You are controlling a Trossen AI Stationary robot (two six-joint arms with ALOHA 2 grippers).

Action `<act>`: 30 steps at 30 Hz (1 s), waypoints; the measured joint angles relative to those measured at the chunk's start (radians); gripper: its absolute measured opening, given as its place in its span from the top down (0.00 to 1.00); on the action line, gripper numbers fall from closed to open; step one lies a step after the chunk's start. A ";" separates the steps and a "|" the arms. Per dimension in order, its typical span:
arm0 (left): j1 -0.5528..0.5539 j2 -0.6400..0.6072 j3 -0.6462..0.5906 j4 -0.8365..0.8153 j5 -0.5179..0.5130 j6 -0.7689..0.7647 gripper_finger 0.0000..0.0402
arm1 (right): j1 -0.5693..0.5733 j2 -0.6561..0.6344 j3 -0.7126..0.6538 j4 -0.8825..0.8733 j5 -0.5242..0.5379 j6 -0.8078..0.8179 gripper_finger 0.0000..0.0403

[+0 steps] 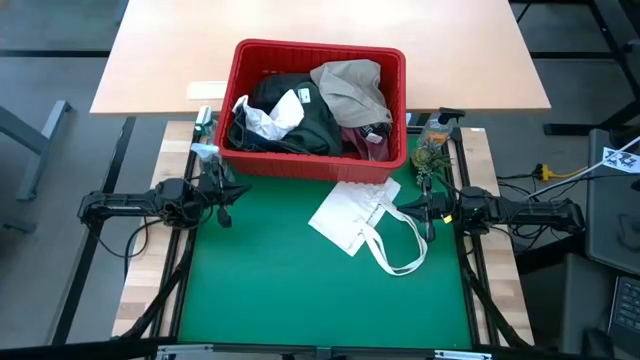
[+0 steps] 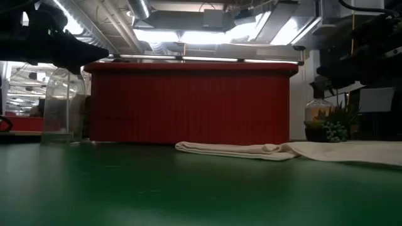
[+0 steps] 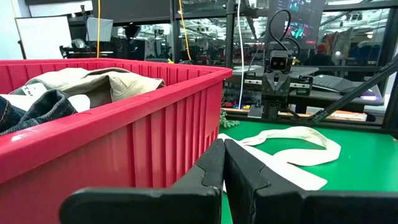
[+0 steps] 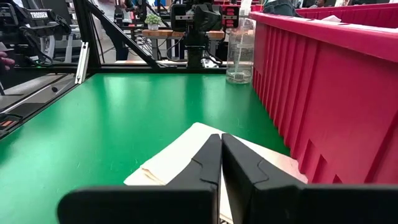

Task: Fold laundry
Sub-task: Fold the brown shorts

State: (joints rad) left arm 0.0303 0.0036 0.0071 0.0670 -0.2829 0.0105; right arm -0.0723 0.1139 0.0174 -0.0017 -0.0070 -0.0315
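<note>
Both arms idle; laundry in basket.

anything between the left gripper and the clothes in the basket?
Yes. The basket's red wall stands between the shut left gripper and the clothes. The gripper sits low beside the basket's corner, so it likely has to lift over the rim.

A: What is seen of the basket at upper centre of the high view?
B: Red ribbed plastic, slightly glossy; soft cloth laundry is heaped inside.
A: And the surface?
B: A smooth matt green mat is laid on it, with pale wood edging. A cream woven cloth bag is spread there; a clear plastic bottle is seen in the low view's left.
</note>
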 joint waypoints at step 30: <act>0.000 0.000 0.000 0.000 0.000 -0.002 0.99 | 0.000 0.000 -0.002 0.443 0.010 0.338 0.96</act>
State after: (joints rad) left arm 0.0299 0.0036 0.0071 0.0673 -0.2829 0.0086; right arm -0.0719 0.1135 0.0154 0.4412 0.0033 0.3069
